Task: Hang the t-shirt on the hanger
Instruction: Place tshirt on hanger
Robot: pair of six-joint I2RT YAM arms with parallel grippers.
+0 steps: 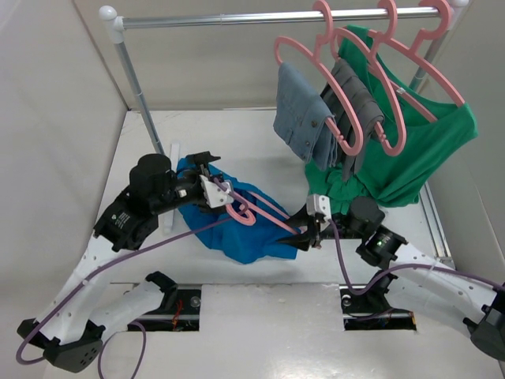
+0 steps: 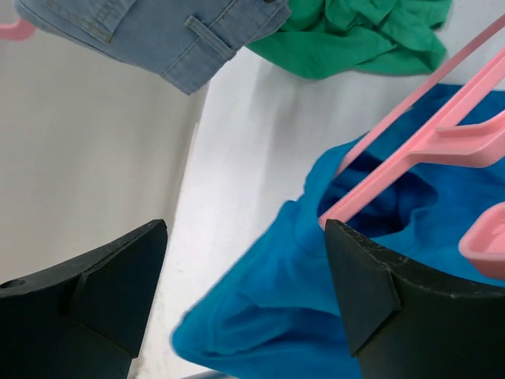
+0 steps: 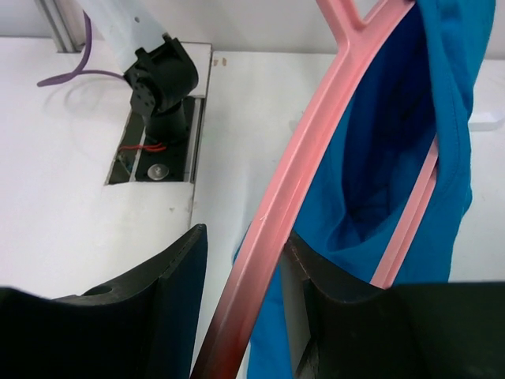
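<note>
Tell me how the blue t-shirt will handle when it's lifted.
Probably floppy: the t-shirt lies crumpled and sags around the hanger. Likely light, since the slim hanger carries its folds in the right wrist view. It may slide along the smooth plastic.

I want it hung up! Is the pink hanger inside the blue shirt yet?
Partly in: one arm of the hanger pokes into the t-shirt.
</note>
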